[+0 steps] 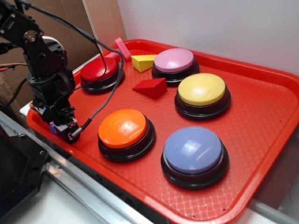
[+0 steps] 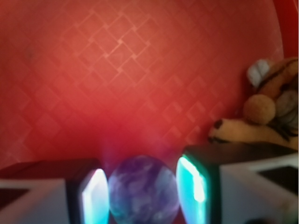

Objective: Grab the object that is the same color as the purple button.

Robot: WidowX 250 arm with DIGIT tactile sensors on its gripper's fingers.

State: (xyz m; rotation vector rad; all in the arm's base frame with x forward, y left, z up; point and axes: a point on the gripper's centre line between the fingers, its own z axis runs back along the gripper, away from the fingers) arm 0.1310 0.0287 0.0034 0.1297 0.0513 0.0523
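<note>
The object, a small glossy purple ball (image 2: 143, 189) with pale flecks, sits between my gripper's two pads in the wrist view and touches both. My gripper (image 2: 144, 192) is shut on it, low over the red tray floor. In the exterior view the gripper (image 1: 63, 128) is down at the tray's near-left corner, and the arm hides part of the ball. The purple button (image 1: 194, 149), a lavender dome on a black base, stands at the tray's front right, far from the gripper.
An orange striped tiger toy (image 2: 266, 116) lies well beyond my right finger. On the red tray (image 1: 261, 116) stand orange (image 1: 124, 128), red (image 1: 99, 70), pink (image 1: 174, 60) and yellow (image 1: 202, 89) buttons, plus a red wedge (image 1: 152, 87) and a yellow block (image 1: 142, 62).
</note>
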